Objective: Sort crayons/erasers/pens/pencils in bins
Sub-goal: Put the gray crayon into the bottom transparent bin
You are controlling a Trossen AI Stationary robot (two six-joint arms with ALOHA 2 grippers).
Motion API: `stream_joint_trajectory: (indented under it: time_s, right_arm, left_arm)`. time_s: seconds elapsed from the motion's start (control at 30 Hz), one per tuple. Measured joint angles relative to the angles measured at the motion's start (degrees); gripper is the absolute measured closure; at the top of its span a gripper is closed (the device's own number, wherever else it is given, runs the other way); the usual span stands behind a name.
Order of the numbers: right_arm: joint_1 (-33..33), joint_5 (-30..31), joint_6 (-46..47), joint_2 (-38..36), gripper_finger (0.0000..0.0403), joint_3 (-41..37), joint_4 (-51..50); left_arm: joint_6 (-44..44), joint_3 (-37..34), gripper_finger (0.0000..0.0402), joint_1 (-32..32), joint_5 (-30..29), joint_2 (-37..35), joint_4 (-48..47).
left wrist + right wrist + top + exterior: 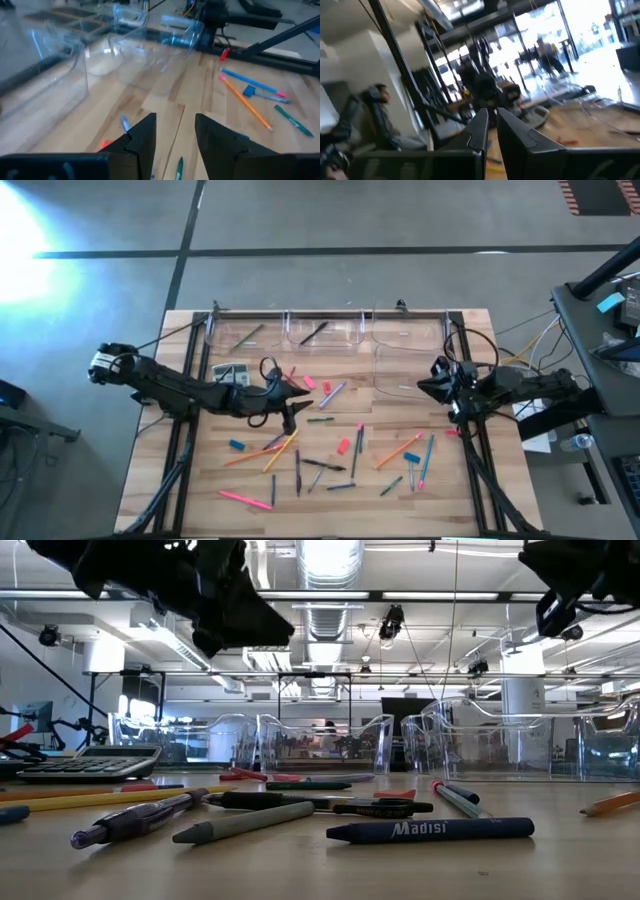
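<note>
Across the middle and near half of the table (200, 480) the pencils (278, 450), pens (297, 472) and erasers (343, 446) lie loose and crossed, well short of the bins (325, 330) along the far edge. My left gripper (174, 142) hangs above the scatter left of centre, fingers apart and empty. If I drop here I could straddle two sticks at once, or nudge one so it rolls away. My right gripper (491, 131) waits at the right edge beside the right-hand bin, fingers nearly together, holding nothing.
</note>
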Motion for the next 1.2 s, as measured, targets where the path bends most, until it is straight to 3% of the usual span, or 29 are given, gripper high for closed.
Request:
stream_joint_trajectory:
  time_s: [0.23, 0.63, 0.83, 1.2]
  right_arm:
    - [0.00, 1.39, -3.72, 16.82, 0.0371, 12.46, -7.52]
    - [0.34, 0.08, -11.18, 47.11, 0.0371, 32.07, -19.23]
    - [2.12, -3.66, -15.34, 54.89, 0.0371, 39.98, -21.47]
    - [5.03, -3.78, -16.52, 64.10, 0.0371, 48.59, -30.65]
  left_arm:
    - [7.32, 0.16, 0.0279, -1.07, 0.13, -4.26, 6.57]
    - [10.25, -2.36, 0.0279, -5.52, 1.26, -9.07, 8.90]
    - [10.57, -5.14, 0.0279, -8.09, 0.70, -14.06, 9.02]
    - [10.30, -9.47, 0.0279, -9.20, -1.44, -18.90, 9.11]
